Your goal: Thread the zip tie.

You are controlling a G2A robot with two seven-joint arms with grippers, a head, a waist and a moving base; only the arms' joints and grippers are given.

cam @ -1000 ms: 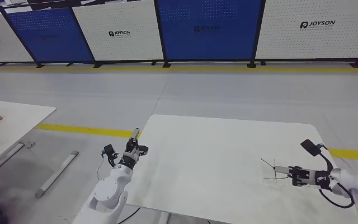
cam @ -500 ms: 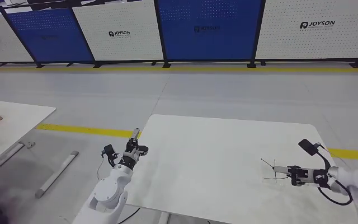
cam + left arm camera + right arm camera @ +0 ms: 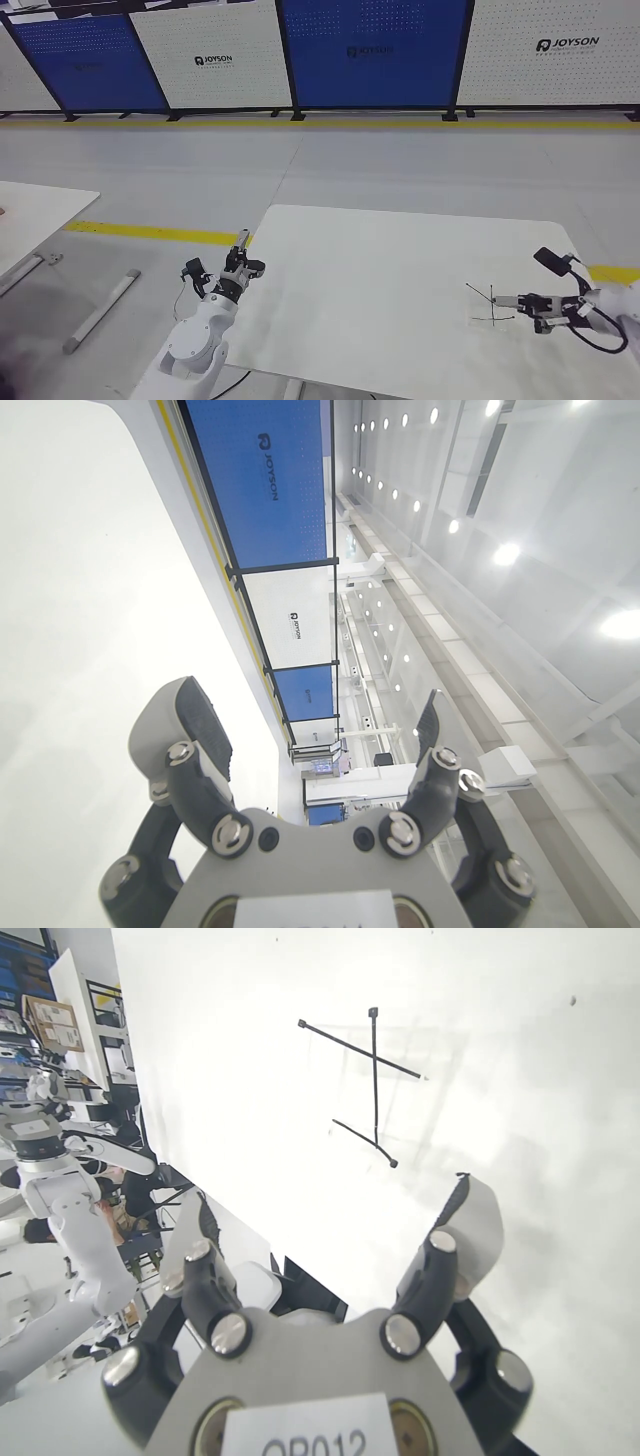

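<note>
- Worktop [image 3: 380, 270]: white, smooth, mostly matt w/ faint sheen.
- Zip ties [image 3: 375, 1093]: thin black plastic, matt.
- Right pincer [image 3: 332, 1195]: grey matt base plate, prob. metal; polished metal screw heads [image 3: 400, 1330]; black links look like plastic, semi-gloss; white paper label [image 3: 305, 1423].
- Left pincer [image 3: 312, 695]: smooth grey finger shells; pads [image 3: 205, 720] black, ribbed, rubber-like.

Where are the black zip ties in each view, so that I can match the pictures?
Top view: the zip ties lie crossed on the right part of the white table, about midway front to back, just ahead of the right gripper.
Right wrist view: on the table beyond the open fingers.
Left wrist view: this camera faces the wall panels, away from them.
Shared landmark: the white table.
</note>
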